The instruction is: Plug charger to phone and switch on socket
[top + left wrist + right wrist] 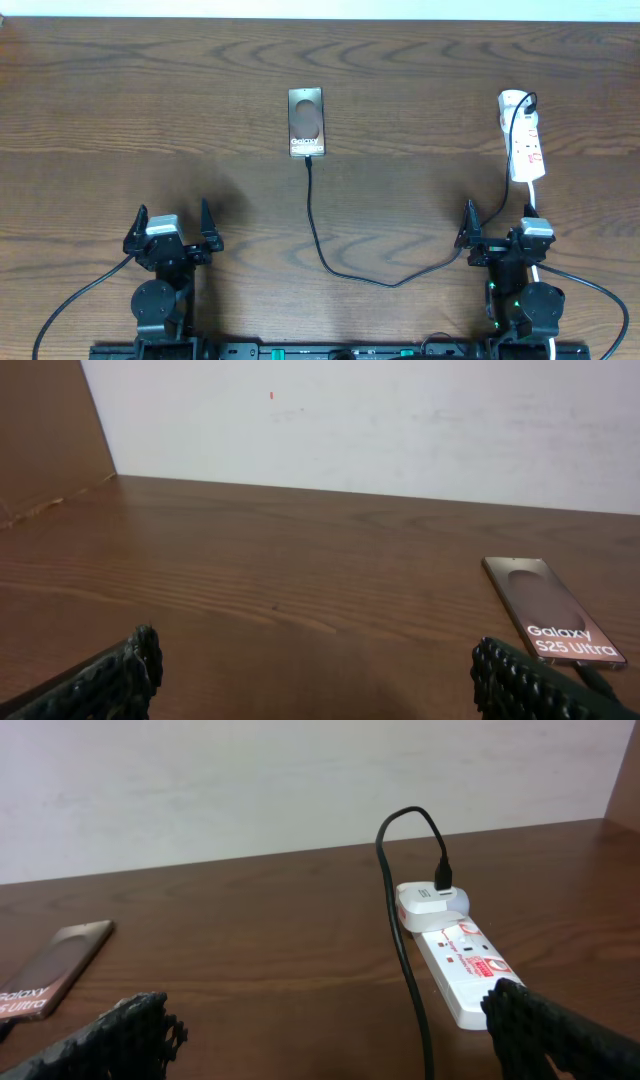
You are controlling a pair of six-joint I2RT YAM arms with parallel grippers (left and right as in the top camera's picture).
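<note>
The phone [306, 122] lies flat at the table's middle back, lettering up; it also shows in the left wrist view [555, 610] and the right wrist view [50, 970]. The thin black charger cable [318, 240] meets the phone's near short edge, loops across the table and rises to a white adapter [430, 902] on the far end of the white power strip [524, 145]. I cannot tell if the tip is seated in the phone. My left gripper [172, 232] is open and empty, near the front left. My right gripper [497, 232] is open and empty, just in front of the strip [465, 965].
The strip's white cord [534, 205] runs from its near end down past my right arm. A wall [400, 420] stands behind the table's far edge. Bare wooden table [150, 120] lies left of the phone.
</note>
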